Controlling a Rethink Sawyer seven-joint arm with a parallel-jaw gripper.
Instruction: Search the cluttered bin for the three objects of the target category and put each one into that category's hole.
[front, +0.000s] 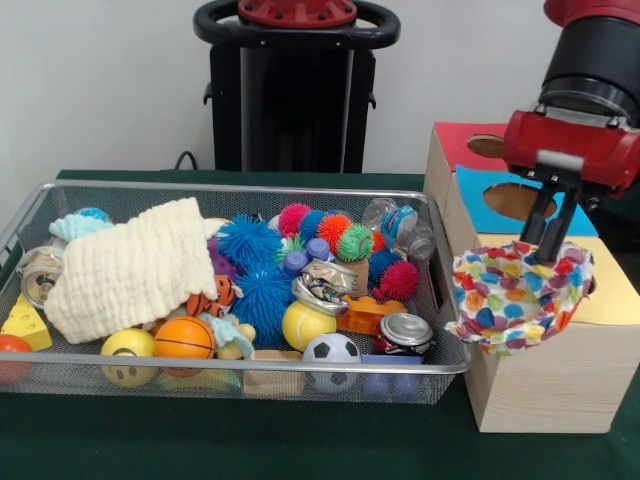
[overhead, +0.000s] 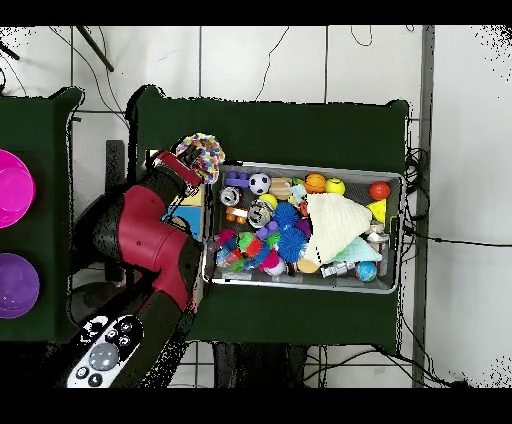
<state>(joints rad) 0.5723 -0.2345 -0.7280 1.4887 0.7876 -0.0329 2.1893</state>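
Multicoloured spotted cloth (front: 520, 295) pinched at its top by the tool (front: 553, 235), hanging bunched over the yellow panel (front: 612, 290) of the wooden box (front: 560, 385), just right of the wire mesh bin (front: 250, 380). Tool closed on the cloth, dark fingers (front: 540, 222) pointing down from a red wrist. Same cloth (overhead: 202, 153) seen from above at the box's end, beside the bin's corner. Behind the yellow panel, a blue panel (front: 480, 195) with a round hole (front: 517, 200), then a red panel (front: 455, 145) with its own hole. Inside the bin: cream waffle-weave cloth (front: 135, 265) draped over the left half, blue spiky ball (front: 250, 243), pink spiky ball (front: 293, 218), crushed cans (front: 403, 331), small soccer ball (front: 331, 349), orange basketball (front: 183, 338), yellow tennis ball (front: 305, 323), yellow smiley ball (front: 127, 352). Yellow cheese-shaped wedge (front: 25, 322) at the far left. All on a dark green tabletop (front: 300, 440).
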